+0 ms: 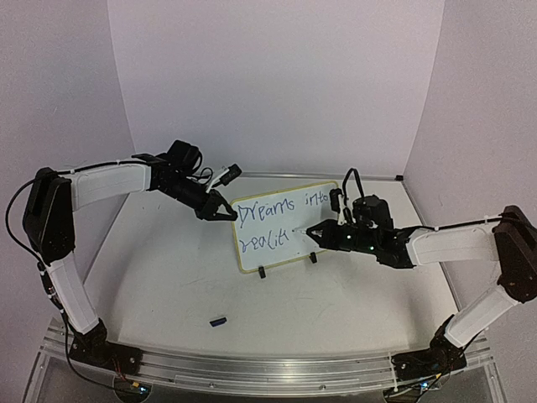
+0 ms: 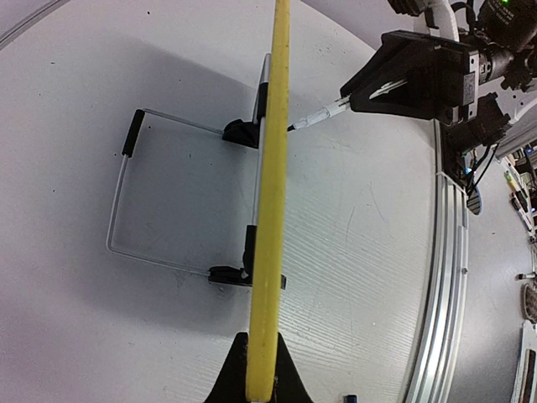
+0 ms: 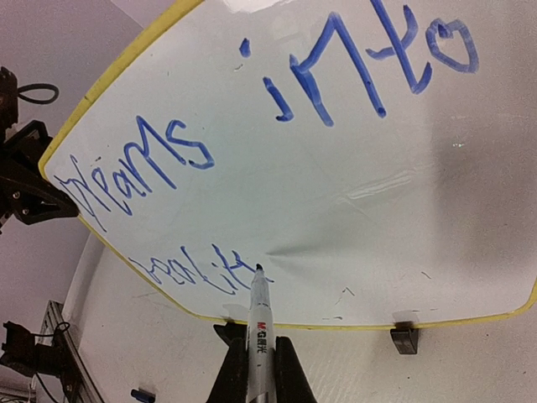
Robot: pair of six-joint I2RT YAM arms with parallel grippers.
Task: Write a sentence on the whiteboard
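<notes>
The whiteboard (image 1: pixel 281 256) stands upright on two black clip feet at the table's middle. The sentence (image 1: pixel 264 211) in blue reads "Dreams into" above "realit". My left gripper (image 1: pixel 226 214) is shut on the whiteboard's left edge; in the left wrist view the yellow frame (image 2: pixel 273 168) runs edge-on from my jaws (image 2: pixel 262 382). My right gripper (image 1: pixel 317 233) is shut on a white marker (image 3: pixel 258 327). Its tip rests on the board (image 3: pixel 377 210) just after the last letter of the lower line (image 3: pixel 197 273).
A small blue marker cap (image 1: pixel 219 321) lies on the table in front of the board. A wire stand (image 2: pixel 126 201) extends behind the board. An aluminium rail (image 1: pixel 252 369) runs along the near edge. White walls close in the back and sides.
</notes>
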